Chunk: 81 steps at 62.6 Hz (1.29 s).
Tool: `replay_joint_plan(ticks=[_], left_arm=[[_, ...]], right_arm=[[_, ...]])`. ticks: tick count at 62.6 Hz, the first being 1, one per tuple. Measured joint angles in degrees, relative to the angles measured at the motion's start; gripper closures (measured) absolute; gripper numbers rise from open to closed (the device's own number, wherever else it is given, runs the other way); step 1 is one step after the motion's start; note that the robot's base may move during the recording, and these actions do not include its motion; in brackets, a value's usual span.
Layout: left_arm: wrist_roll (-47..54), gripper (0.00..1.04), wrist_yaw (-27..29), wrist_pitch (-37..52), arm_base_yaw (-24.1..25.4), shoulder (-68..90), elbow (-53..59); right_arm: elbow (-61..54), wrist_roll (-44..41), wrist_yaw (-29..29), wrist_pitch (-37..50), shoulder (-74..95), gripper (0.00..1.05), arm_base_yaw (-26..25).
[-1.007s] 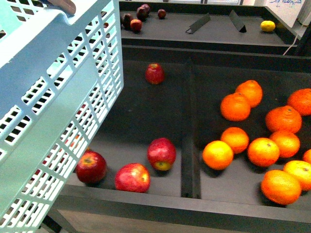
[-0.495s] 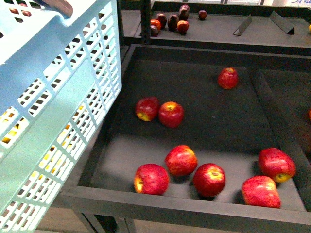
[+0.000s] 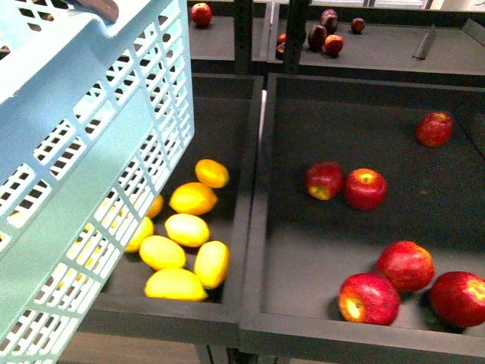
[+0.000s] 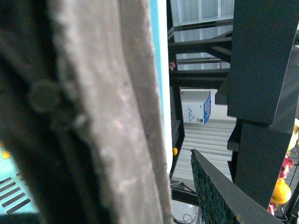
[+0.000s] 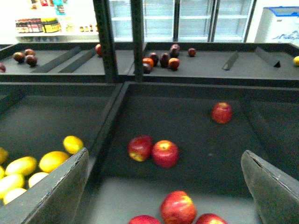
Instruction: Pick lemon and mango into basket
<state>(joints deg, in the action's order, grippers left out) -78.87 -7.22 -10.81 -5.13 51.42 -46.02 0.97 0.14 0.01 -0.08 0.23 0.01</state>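
Note:
The light teal basket (image 3: 91, 152) fills the left of the front view, tilted, with its brown handle (image 3: 97, 7) at the top edge. My left gripper (image 4: 180, 191) is shut on that handle (image 4: 103, 116), which fills the left wrist view. Several yellow oval fruits lie in the left bin, partly behind the basket wall. The paler ones look like mangoes (image 3: 187, 229). The more orange ones (image 3: 194, 199) may be mangoes; I cannot tell. My right gripper (image 5: 163, 186) is open over the apple bin, with nothing between its fingers (image 5: 271, 191). The yellow fruits (image 5: 51, 161) lie beside it.
Red apples (image 3: 366, 188) lie scattered in the right bin, apart from the yellow fruit across a dark divider wall (image 3: 254, 227). A back shelf (image 3: 379, 53) holds dark and red fruit (image 3: 327, 39). Upright shelf posts (image 3: 242, 30) stand between the bins.
The front view has swept left: oranges, then apples, slid out to the right, and the bin of yellow fruit came into view. The basket kept its place in the frame.

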Motion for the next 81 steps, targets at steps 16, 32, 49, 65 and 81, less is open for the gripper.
replay_joint_plan(ticks=[16, 32, 49, 65, 81], left_arm=[[-0.04, 0.76, -0.07, -0.04, 0.0, -0.04, 0.02], [0.07, 0.76, 0.11, -0.04, 0.0, 0.0, 0.0], [0.13, 0.76, 0.17, -0.04, 0.0, -0.02, 0.0], [0.31, 0.76, 1.81, -0.04, 0.55, 0.09, 0.0], [38.14, 0.76, 6.51, 0.79, -6.19, 10.12, -5.64]], right_arm=[[0.0, 0.0, -0.02, 0.0, -0.02, 0.09, 0.02], [0.0, -0.02, 0.0, 0.02, 0.0, 0.09, 0.02], [0.0, 0.0, 0.02, 0.0, 0.04, 0.09, 0.04], [0.0, -0.02, -0.44, 0.02, 0.0, 0.09, -0.04], [0.0, 0.0, -0.17, 0.02, 0.0, 0.09, -0.04]])
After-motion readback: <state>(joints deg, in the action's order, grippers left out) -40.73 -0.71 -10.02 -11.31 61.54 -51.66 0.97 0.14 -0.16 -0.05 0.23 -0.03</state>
